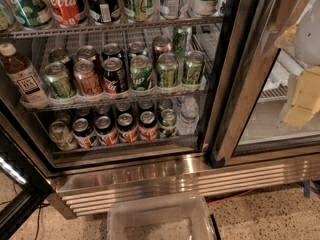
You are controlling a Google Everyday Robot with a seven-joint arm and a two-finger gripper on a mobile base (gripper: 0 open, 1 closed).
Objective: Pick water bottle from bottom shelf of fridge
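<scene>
The arm comes in from the right edge, with a pale rounded housing (308, 34) high up and the yellowish pincer (301, 98) hanging below it. It is in front of the right-hand glass section of the fridge (150, 171), well apart from the open left bay; the pincer is wide open. The water bottle (188, 115) stands upright at the right end of the bottom shelf (125, 145), just beside a green can (168, 123) on its left and near the dark centre post (225, 84) on its right. The middle rack (115, 98) sits close over its cap. Rows of soda cans fill the shelf to the left. The front of the shelf is open, and a clear plastic bin (160, 216) sits on the floor below the louvred base.
</scene>
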